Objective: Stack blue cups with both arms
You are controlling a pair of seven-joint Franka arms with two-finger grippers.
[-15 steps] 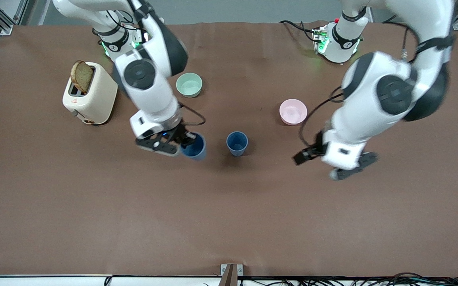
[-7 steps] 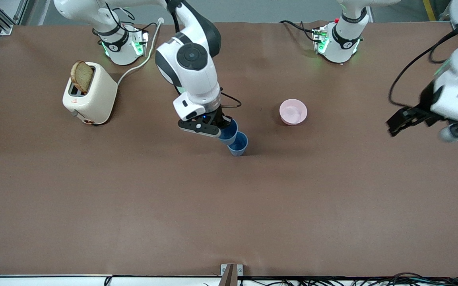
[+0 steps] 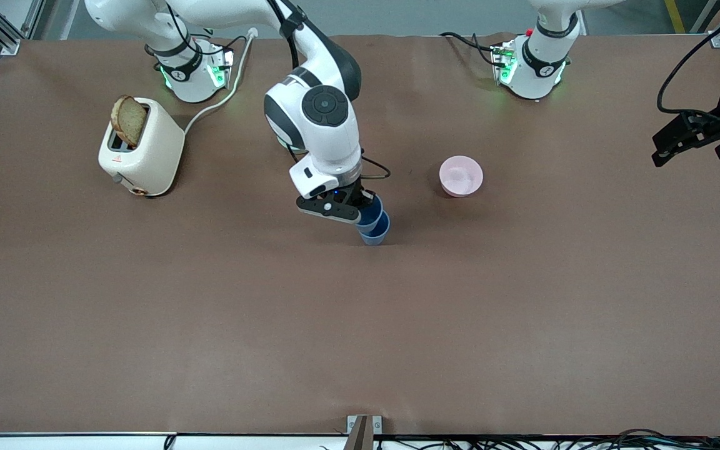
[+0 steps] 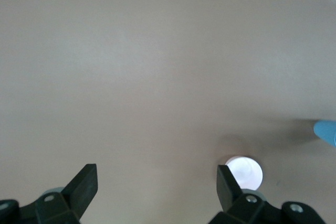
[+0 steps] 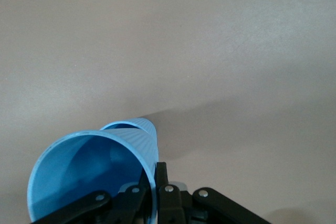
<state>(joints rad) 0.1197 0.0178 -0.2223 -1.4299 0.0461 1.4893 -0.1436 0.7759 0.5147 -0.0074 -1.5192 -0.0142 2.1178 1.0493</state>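
Right gripper clamped on the rim of one blue cup, held tilted over the second blue cup.

That second cup stands on the table directly below. Left gripper waits near its own end, jaws wide, nothing between them; pink bowl lies between the grippers.

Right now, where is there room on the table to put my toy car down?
The wide brown table strip nearer the front camera than the two plain blue tapered cups is bare. It is crowded where the right hand holds one cup over the other, between the cream toaster and the small pink bowl.
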